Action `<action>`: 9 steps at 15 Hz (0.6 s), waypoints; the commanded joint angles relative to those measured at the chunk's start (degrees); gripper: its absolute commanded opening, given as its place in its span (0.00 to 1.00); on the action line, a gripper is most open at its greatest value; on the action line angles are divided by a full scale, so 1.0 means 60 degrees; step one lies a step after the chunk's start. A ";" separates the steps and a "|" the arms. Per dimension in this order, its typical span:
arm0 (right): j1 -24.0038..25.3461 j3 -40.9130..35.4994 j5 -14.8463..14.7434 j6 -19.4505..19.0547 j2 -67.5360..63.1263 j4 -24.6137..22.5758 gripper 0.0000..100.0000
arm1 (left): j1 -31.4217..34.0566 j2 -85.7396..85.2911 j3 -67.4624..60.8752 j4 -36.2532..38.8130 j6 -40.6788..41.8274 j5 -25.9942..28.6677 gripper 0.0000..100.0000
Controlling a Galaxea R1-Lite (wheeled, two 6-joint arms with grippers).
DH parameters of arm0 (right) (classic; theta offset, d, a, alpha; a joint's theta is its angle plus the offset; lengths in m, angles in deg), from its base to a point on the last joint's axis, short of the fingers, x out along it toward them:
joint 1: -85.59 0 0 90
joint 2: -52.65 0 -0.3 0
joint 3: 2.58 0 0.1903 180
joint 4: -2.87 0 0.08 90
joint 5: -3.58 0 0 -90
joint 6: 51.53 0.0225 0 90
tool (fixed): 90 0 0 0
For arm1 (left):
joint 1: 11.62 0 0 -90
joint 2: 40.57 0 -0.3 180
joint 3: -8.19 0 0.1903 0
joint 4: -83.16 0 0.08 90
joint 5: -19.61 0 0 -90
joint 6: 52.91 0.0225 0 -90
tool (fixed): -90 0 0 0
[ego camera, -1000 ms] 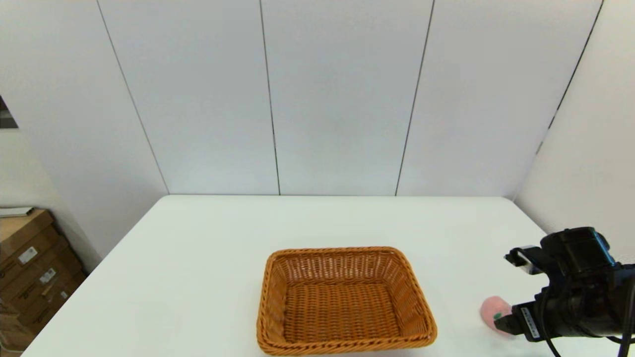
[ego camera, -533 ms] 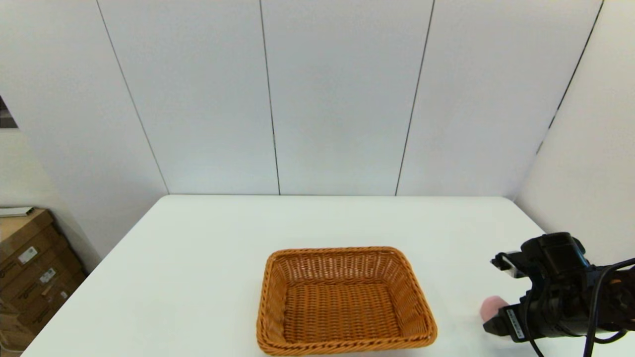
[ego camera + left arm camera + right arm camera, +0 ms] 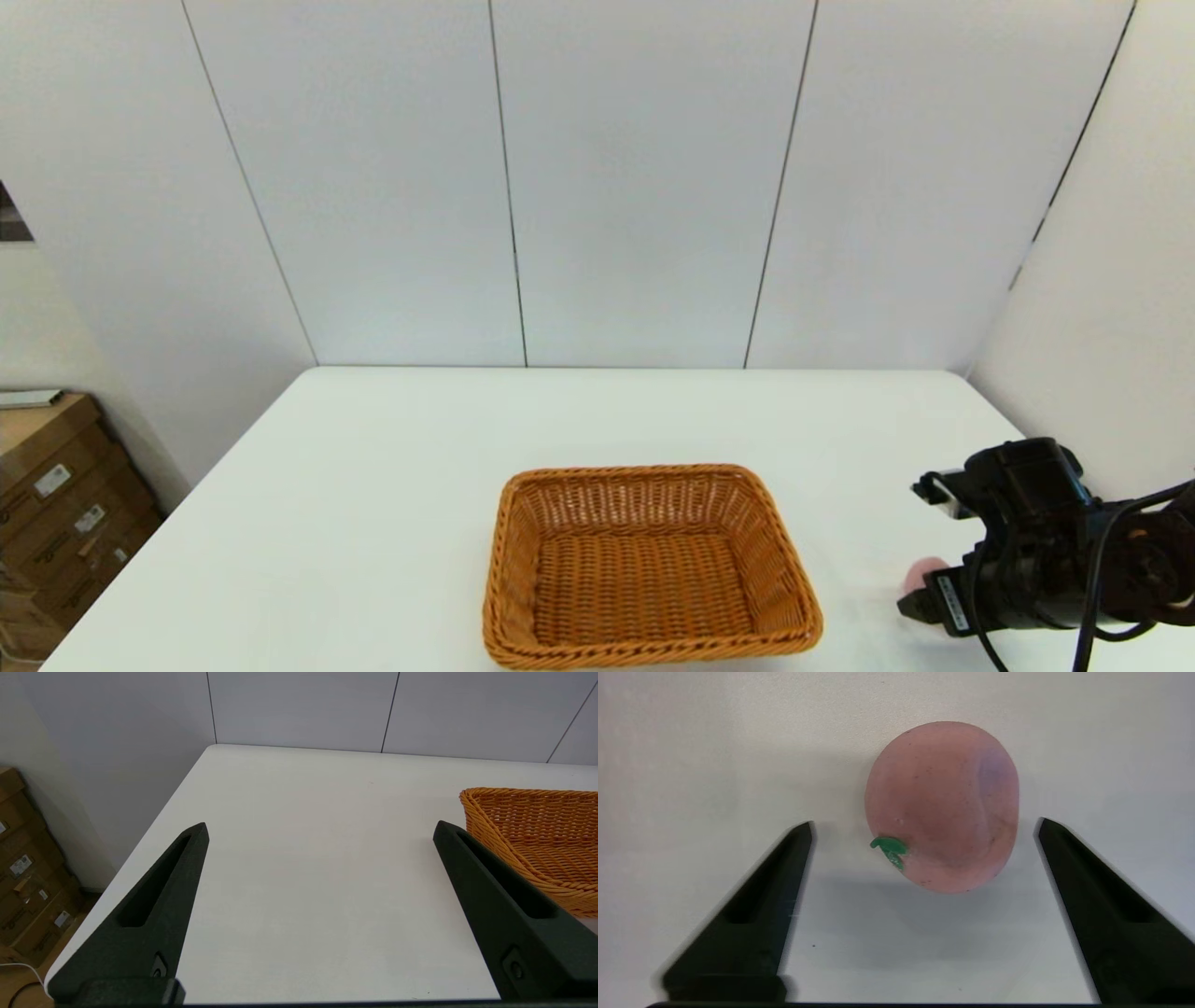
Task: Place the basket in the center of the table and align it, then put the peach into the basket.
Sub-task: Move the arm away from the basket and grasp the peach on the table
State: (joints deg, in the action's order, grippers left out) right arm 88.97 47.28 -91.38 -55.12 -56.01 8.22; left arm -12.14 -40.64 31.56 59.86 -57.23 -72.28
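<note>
A white tabletop (image 3: 392, 485) fills the lower half of the head view. An orange woven basket (image 3: 651, 567) sits at the lower centre of the frame, empty, its long sides square with the near edge. At the lower right, a pink peach (image 3: 922, 572) rests on the tabletop, well apart from the basket and mostly hidden behind the black right gripper (image 3: 920, 604). In the right wrist view, the right gripper (image 3: 924, 823) is spread wide with the peach (image 3: 943, 805) between its two fingertips, touching neither; a small green leaf mark faces the camera. In the left wrist view, the left gripper (image 3: 320, 828) hangs wide open over bare tabletop, holding nothing, with the basket (image 3: 532, 835) just beside one finger.
</note>
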 commanded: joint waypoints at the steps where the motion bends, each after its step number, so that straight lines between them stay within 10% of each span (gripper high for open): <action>1: 0.0023 -0.0035 -0.0023 0.0011 -0.0040 -0.0146 0.00 | -0.0001 -0.0002 0.0000 0.0002 -0.0011 -0.0007 1.00; 9: -0.0021 -0.0826 -0.0067 0.0026 -0.0172 -0.2065 0.00 | -0.0001 -0.0002 0.0000 0.0002 -0.0011 -0.0007 1.00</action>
State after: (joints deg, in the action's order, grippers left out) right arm 88.89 43.99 -91.79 -54.95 -56.69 -0.72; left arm -12.14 -40.64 31.56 59.86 -57.26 -72.30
